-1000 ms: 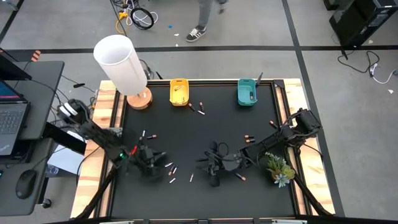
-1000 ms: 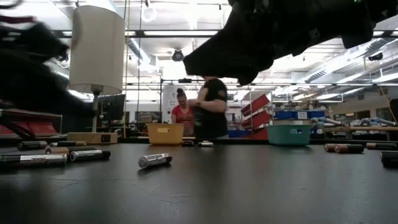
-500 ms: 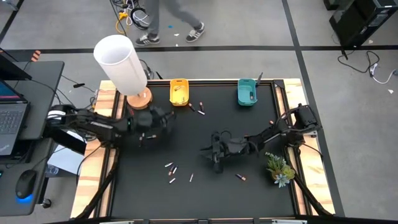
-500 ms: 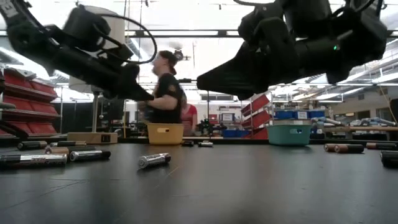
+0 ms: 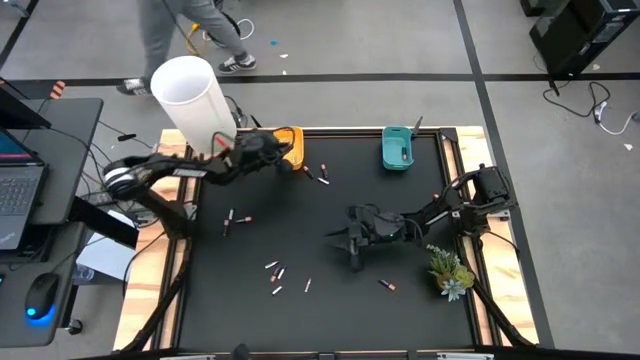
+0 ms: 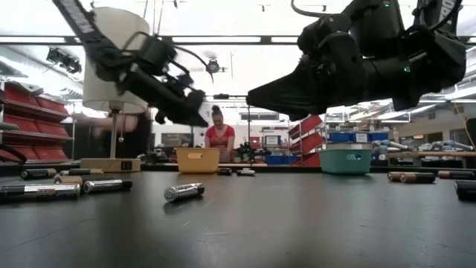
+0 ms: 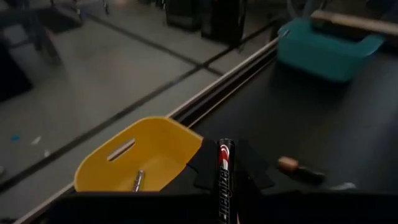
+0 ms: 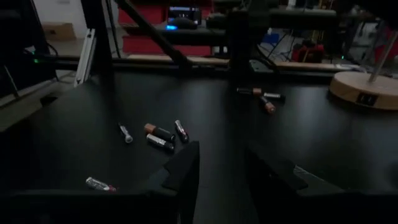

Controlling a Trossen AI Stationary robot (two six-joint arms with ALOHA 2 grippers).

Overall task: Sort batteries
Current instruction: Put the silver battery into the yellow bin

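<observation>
My left gripper hovers at the yellow bin, near the table's far edge, shut on a dark battery with red lettering. One silver battery lies inside the yellow bin. My right gripper hangs open and empty above mid-table; its fingers point toward several loose batteries. More batteries lie flat on the mat near the front, on the left and by the yellow bin. The teal bin stands at the far edge. My left gripper pinches the dark battery between its two fingers. The battery lies along the fingers and points forward past their tips. The fingers slant down from the table's left. The battery is lifted clear of the mat, next to the yellow bin's rim.
A white lamp on a wooden base stands at the far left corner, close to my left arm. A small potted plant sits at the right edge. A person is in the room behind the table. The black mat's near middle holds loose batteries.
My left gripper rose from the near-left batteries and swung toward the far edge, up to the yellow bin. My right gripper stayed above the mat and drifted slightly toward the far edge.
</observation>
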